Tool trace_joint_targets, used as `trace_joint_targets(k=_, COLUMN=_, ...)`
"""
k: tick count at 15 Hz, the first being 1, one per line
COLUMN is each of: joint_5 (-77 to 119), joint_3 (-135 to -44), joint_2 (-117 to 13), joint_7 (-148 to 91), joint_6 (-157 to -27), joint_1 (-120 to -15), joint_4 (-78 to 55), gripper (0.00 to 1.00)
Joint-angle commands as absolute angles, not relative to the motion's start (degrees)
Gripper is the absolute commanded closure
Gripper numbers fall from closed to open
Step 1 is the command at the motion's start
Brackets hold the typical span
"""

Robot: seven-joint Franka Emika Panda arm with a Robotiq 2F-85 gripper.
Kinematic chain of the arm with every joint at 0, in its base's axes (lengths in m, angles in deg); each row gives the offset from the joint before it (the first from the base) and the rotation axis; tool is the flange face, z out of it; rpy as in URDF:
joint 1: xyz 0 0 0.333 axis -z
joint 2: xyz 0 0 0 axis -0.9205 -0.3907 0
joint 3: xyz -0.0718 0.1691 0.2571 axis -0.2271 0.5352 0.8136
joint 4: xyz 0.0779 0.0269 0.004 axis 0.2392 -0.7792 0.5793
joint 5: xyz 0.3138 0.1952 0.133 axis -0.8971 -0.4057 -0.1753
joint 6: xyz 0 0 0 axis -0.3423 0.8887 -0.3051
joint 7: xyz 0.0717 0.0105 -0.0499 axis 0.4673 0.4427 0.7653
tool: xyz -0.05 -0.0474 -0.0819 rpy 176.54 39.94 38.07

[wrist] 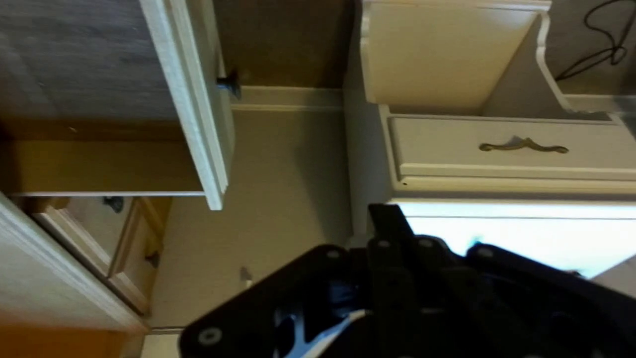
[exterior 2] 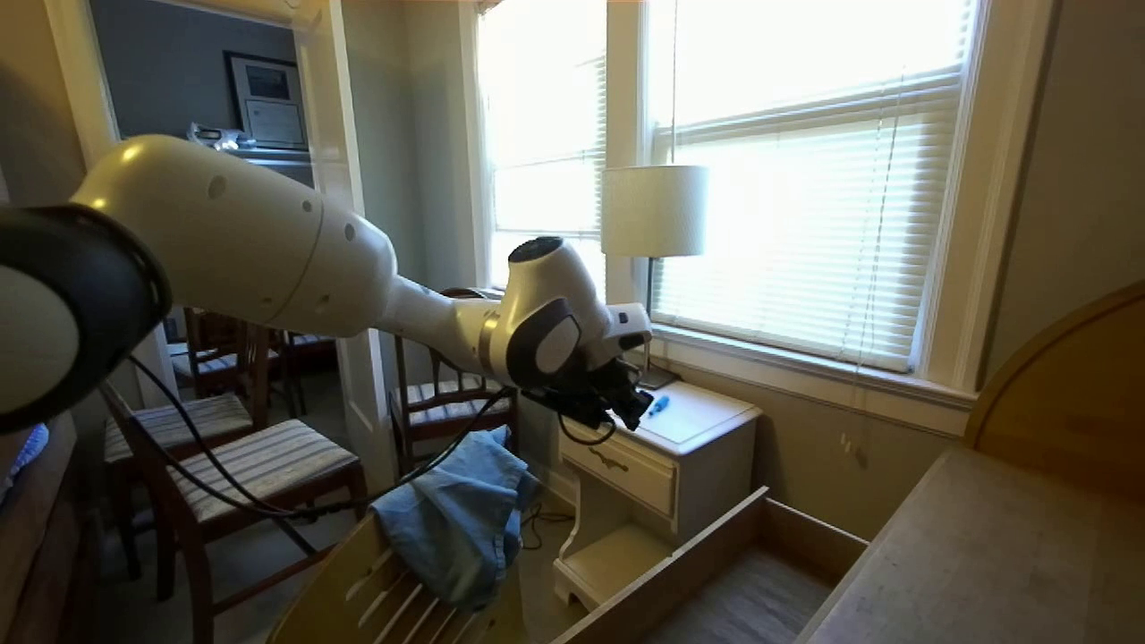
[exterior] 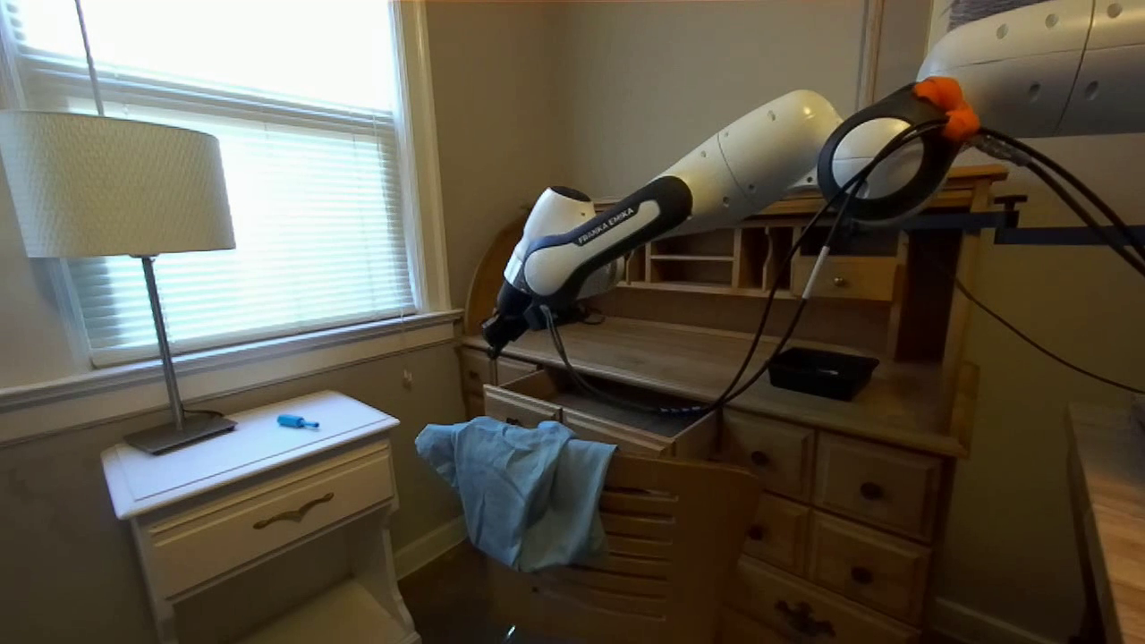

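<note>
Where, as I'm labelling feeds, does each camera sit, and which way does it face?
In an exterior view: opposite the brown wooden desk, facing it and the white wooden nightstand; the white robot arm enters at right.
In an exterior view: beside the desk, facing slatted white blinds; the arm enters at left.
Wrist view, upside down: on the wrist, facing the nightstand and open wooden drawer; the shut black gripper at bottom.
Shared, in both exterior views: nightstand, blinds, crumpled blue cloth.

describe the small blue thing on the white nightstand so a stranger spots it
Below the bright window stands a white nightstand. On its top, beside the lamp, lies a small object with a narrow end. Unlike the tall lamp, it's blue and lies flat.
</note>
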State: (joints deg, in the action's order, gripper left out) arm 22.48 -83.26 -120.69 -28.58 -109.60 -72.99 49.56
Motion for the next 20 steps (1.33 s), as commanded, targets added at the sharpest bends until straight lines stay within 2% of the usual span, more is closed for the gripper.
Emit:
trace_joint_targets(k=1, joint_5=15.9, joint_3=-72.4, joint_2=-120.8, joint_7=-14.5, joint_6=-114.8, joint_1=-70.2, joint_4=46.9, gripper=1.0)
trace_joint_targets(k=5, joint_5=7.5, joint_3=-59.7, joint_2=-121.0, joint_7=0.7, joint_6=-110.9, joint_1=-66.1, joint_4=44.5, gripper=1.0)
trace_joint_targets(k=7, joint_5=3.9, joint_3=-57.5, joint_2=-121.2, joint_7=3.4, joint_6=-106.3, joint_1=-64.4, joint_4=43.6, gripper=1.0)
trace_joint_targets(k=12, joint_5=0.8, joint_3=-63.5, joint_2=-121.7, joint_7=-2.6, joint_6=-99.3, joint_1=-63.3, joint_4=42.5, gripper=1.0)
trace_joint_targets(k=20, joint_5=8.4, joint_3=-82.4, joint_2=-121.9, joint_7=-27.2, joint_6=-91.2, joint_1=-68.2, joint_4=43.4, gripper=1.0)
